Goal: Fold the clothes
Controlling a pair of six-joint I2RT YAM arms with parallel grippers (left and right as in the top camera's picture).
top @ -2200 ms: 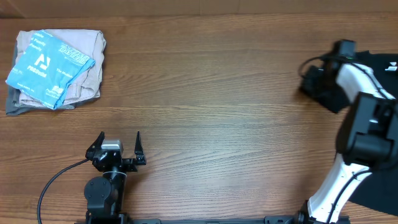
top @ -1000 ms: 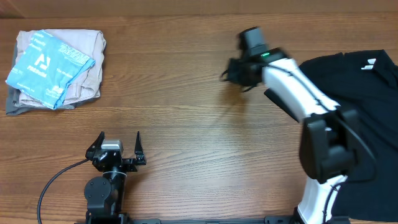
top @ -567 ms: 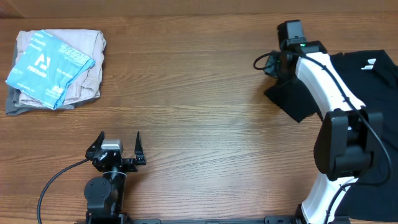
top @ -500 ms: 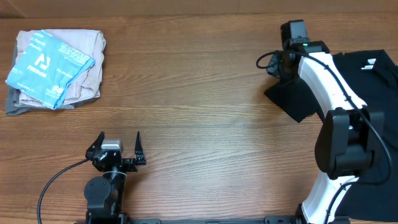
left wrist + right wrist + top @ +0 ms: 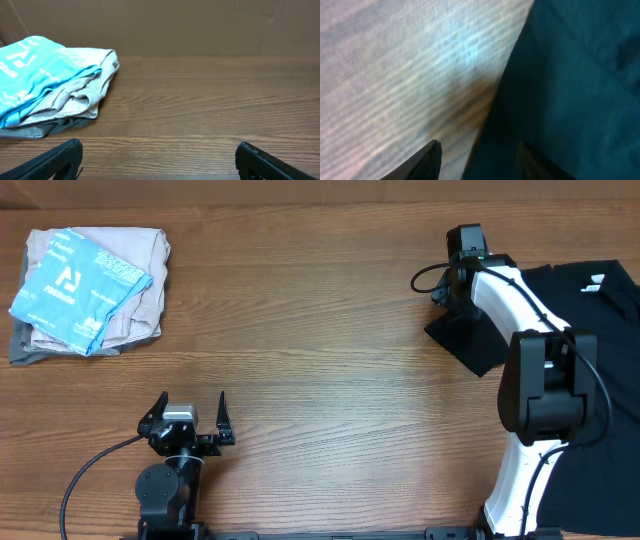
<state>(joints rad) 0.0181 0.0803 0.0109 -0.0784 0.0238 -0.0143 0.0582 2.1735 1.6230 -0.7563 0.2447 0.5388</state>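
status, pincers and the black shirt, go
Left pincer open, idle at near edge. Right pincer open at left edge of black garment, nothing gripped. Garment not folded. Folded pile far left, out of the way.

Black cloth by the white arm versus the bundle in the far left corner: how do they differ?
The black garment is almost all black; the bundle is light blue, beige and grey. The black garment lies spread loose, past the picture's right edge; the bundle is folded into a compact stack. Both are soft cloth on the wooden table.
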